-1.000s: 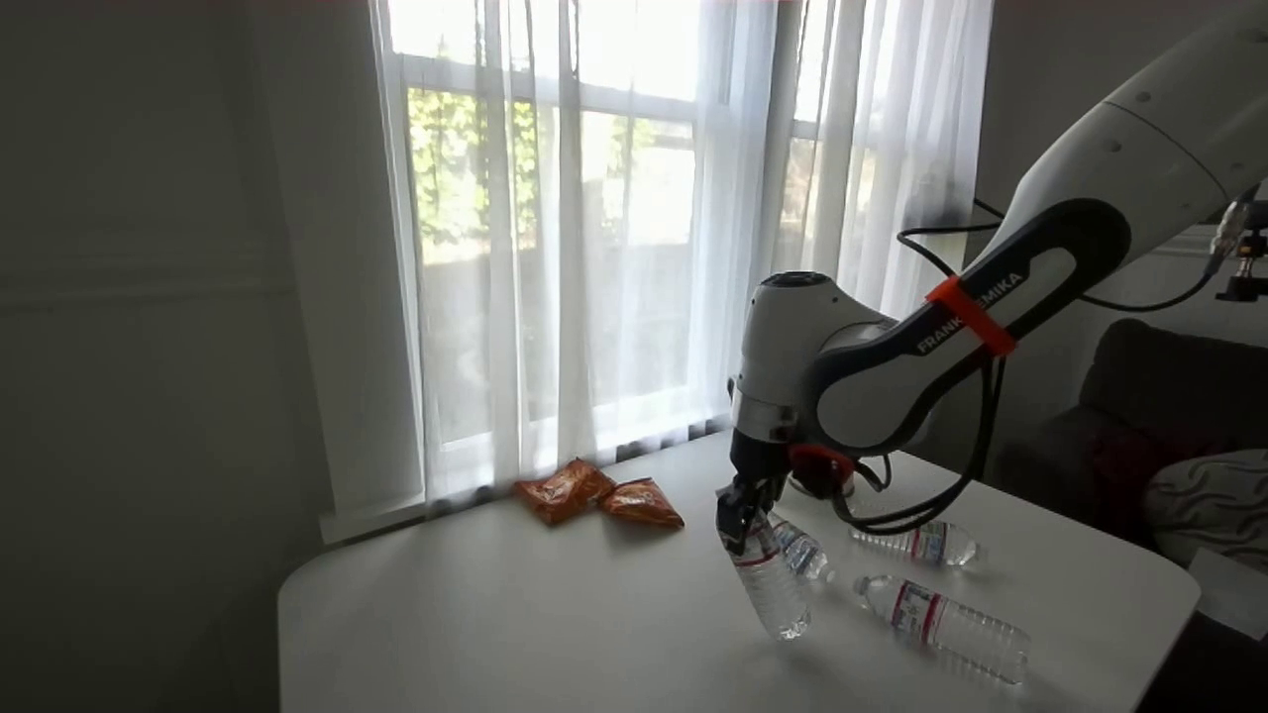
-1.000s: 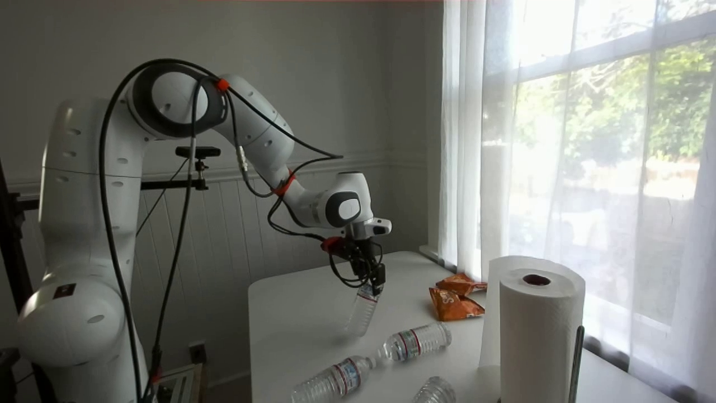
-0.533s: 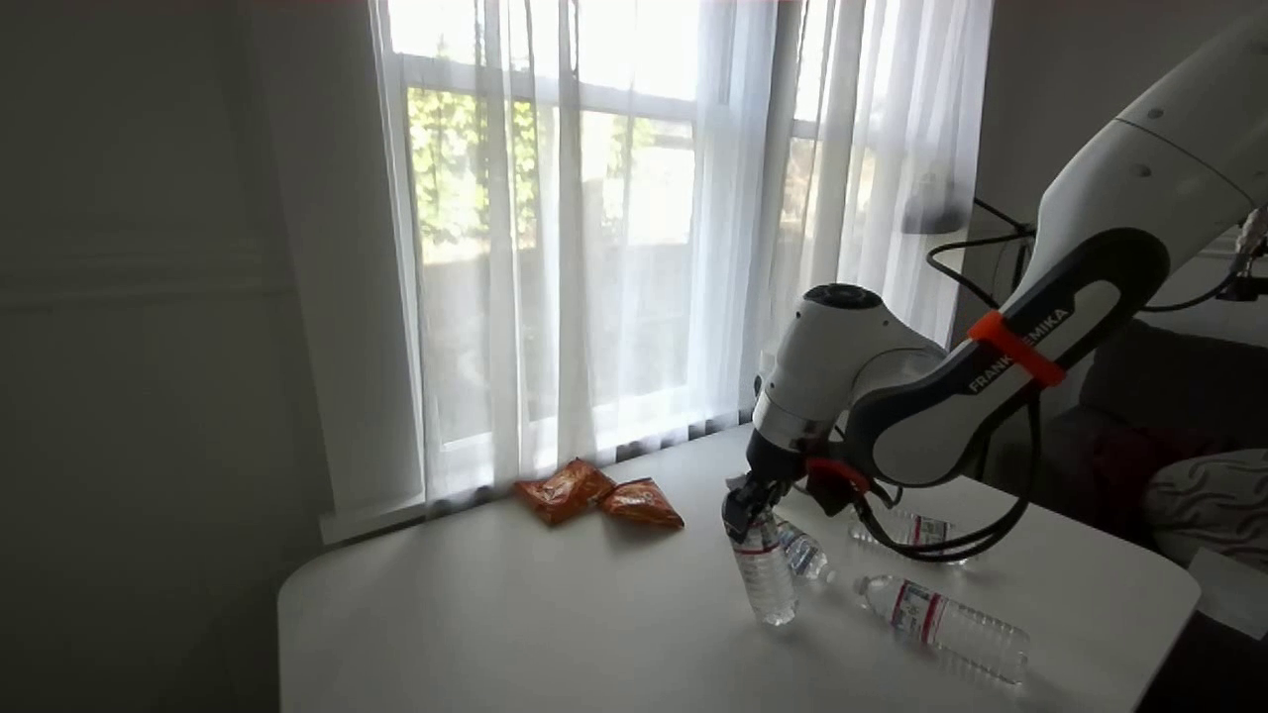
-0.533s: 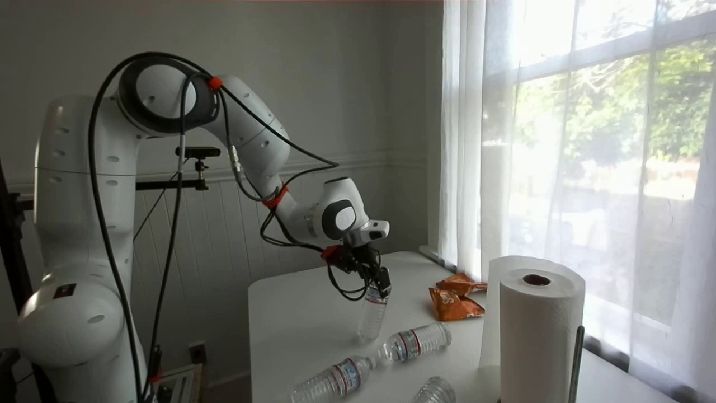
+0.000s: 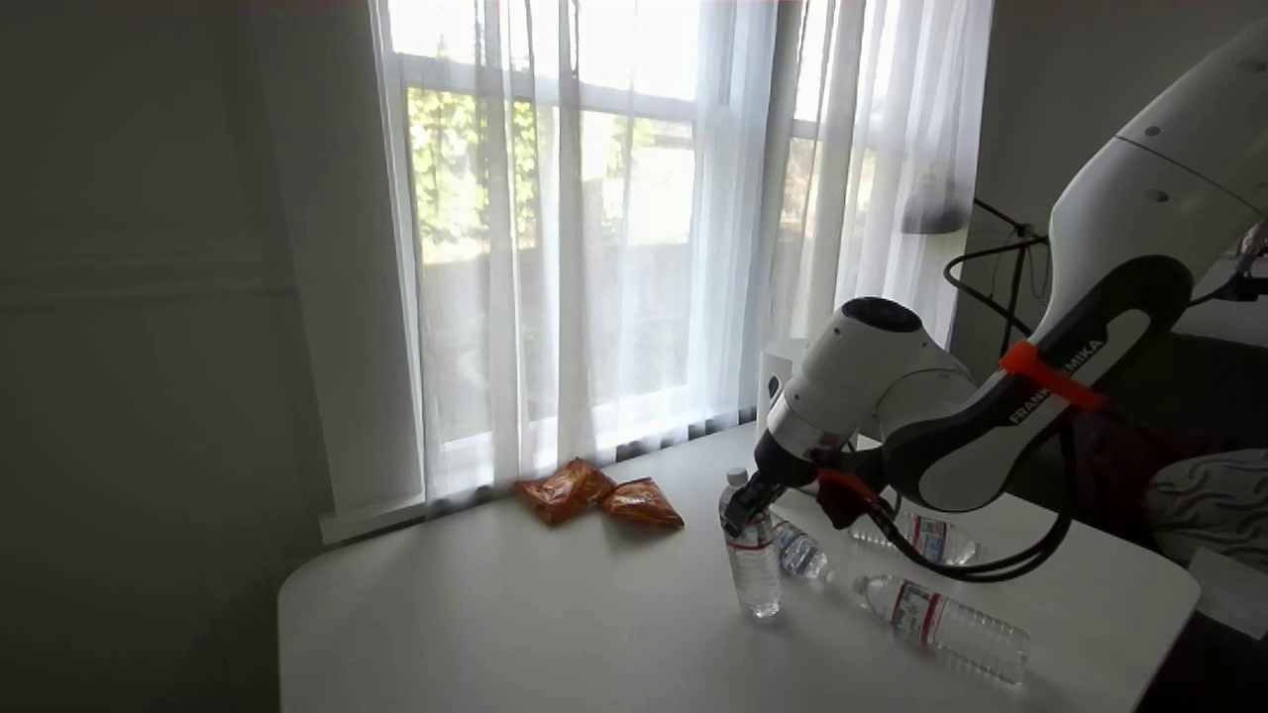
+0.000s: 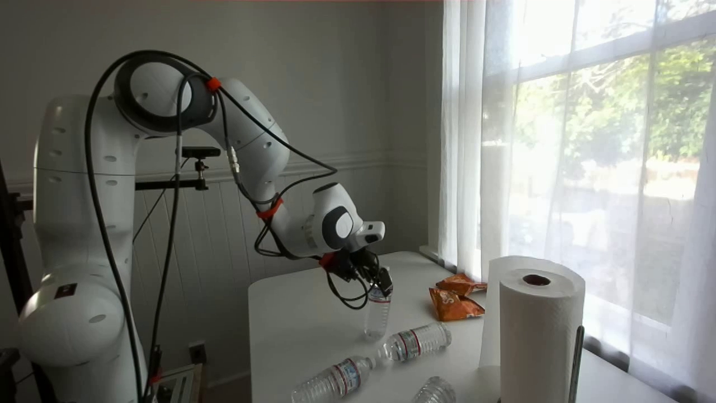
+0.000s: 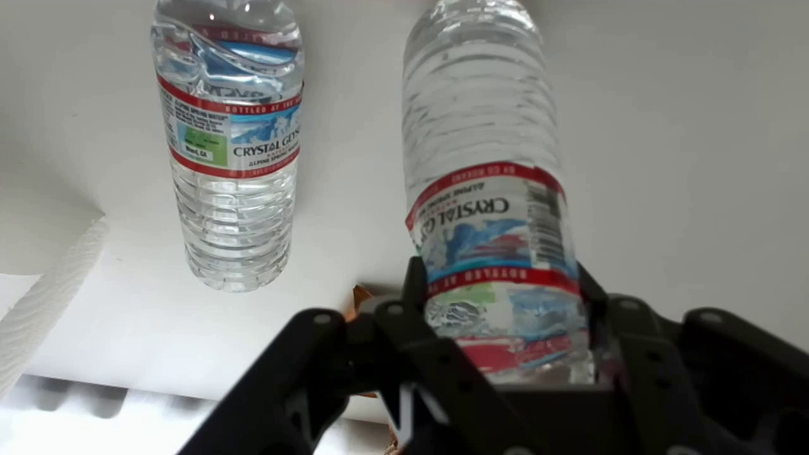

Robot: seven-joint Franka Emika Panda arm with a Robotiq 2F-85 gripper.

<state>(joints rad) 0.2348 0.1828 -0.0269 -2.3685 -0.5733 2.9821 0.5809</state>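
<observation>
Water bottle (image 5: pixel 756 582) pinched just above its label, slightly tilted

Going left to right in an exterior view, orange bags (image 5: pixel 563 492) lie by the far edge, well apart and unlikely to cause trouble. Toward the middle of the table (image 5: pixel 475 624) is the water bottle, its top leaning a little left; whether its base touches down I cannot tell. The gripper (image 7: pixel 501 281) pinches it from both sides, and slick plastic could let it pivot or slide; too hard a squeeze could dent it. Released while leaning, it could topple left. A swing of its base the other way could knock the neighbour bottle (image 5: pixel 807 557), just to its right, and set it rolling. Farther right lie a near bottle (image 5: pixel 941 629) and a far bottle (image 5: pixel 936 540), safer but also round enough to roll.

The water bottle is clear and ribbed, white-capped, with a red-edged label printed in blue and white.
</observation>
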